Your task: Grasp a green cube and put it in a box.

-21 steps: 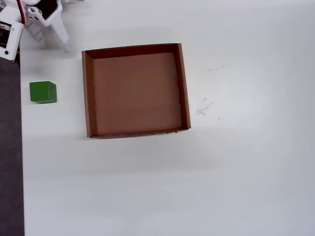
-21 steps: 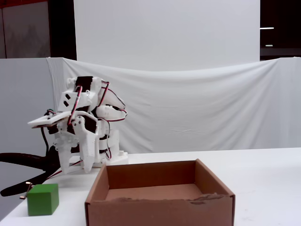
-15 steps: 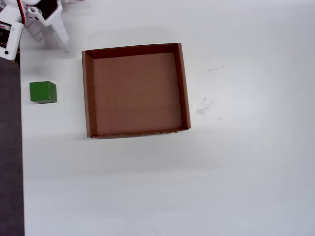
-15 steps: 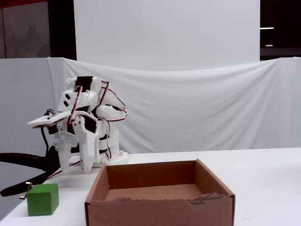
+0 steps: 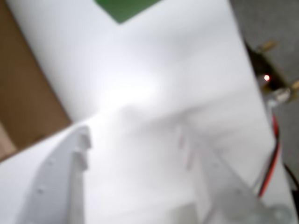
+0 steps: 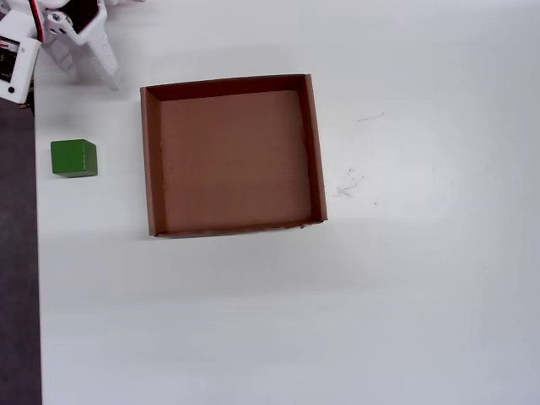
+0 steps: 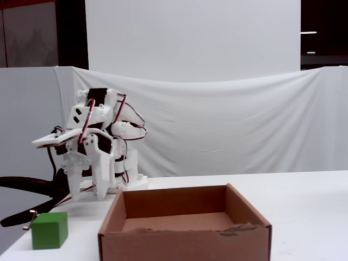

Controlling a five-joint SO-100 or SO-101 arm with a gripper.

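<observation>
The small bright-green cube [image 6: 73, 159] is sitting on the white table [image 6: 405, 295], left of the shallow brown cardboard box [image 6: 232, 228] (overhead view). The white two-finger gripper [image 5: 133, 135] is hovering with jaws spread, holding nothing.

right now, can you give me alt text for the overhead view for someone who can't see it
An empty brown box sits open on a white table, with a green cube lying apart from it to the left, near the table's edge. The white arm's claw reaches in at the top left corner, above the table and holding nothing.
</observation>
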